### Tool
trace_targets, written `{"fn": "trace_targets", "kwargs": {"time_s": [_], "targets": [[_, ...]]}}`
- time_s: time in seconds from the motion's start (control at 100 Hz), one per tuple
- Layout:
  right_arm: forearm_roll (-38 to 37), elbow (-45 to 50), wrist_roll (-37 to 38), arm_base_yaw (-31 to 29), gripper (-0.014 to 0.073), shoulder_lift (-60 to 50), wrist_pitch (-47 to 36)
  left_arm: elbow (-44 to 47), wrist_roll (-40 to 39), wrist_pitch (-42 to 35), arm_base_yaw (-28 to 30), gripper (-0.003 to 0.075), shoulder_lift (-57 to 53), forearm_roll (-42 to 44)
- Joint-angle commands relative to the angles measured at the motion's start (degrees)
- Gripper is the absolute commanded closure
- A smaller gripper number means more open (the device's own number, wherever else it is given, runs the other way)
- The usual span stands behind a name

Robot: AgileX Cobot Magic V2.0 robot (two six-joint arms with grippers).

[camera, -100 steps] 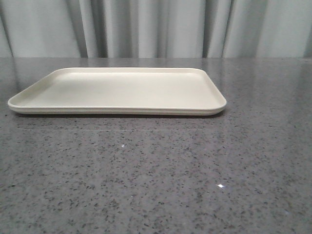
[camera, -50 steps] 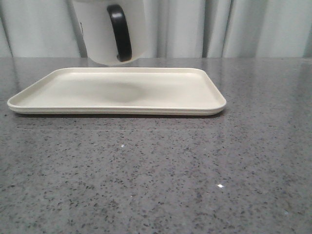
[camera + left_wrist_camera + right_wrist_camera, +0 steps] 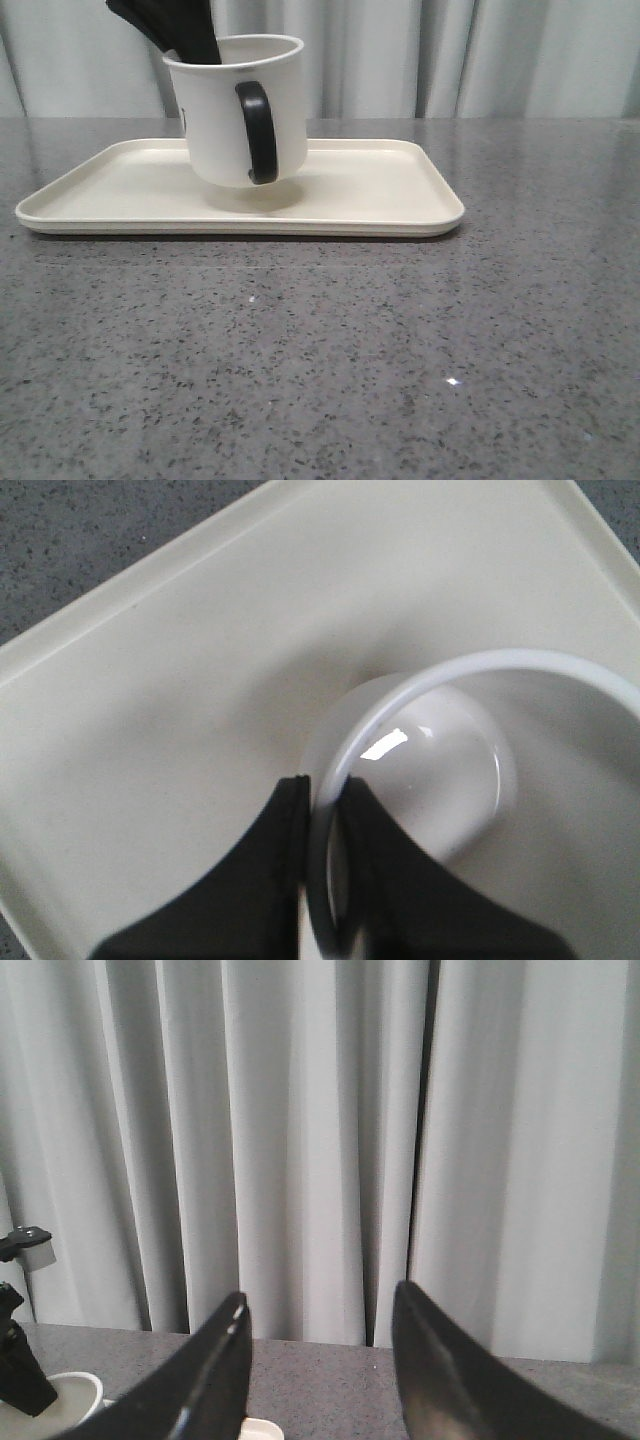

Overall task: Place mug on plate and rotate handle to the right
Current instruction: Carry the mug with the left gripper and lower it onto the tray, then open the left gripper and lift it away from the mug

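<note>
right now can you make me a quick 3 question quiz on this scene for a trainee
1. True or false: the mug sits flat on the plate.
2. Which gripper holds the mug? A) the left gripper, pinching the rim with one finger inside and one outside B) the right gripper, clamped on the handle C) neither
3. Fill in: in the front view the handle faces ____.

Key
1. False. A gap and a shadow show under the mug's base, so it appears to hang just above the plate.
2. A. The right gripper is open, raised away from the plate, facing the curtain.
3. Roughly toward the camera, not yet to the right.
</note>
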Motion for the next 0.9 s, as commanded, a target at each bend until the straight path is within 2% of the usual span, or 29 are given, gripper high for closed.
{"fn": "trace_targets", "kwargs": {"time_s": [0.0, 0.89], "targets": [[0.4, -1.9, -0.5, -0.3, 0.0246, 1.0, -2.1, -2.0, -0.3, -2.8, -0.5, 0.074, -2.0, -1.7], [0.4, -1.9, -0.5, -0.3, 0.0246, 1.0, -2.1, -2.0, -0.3, -1.0, -0.5, 0.0739, 0.5, -2.8]]}}
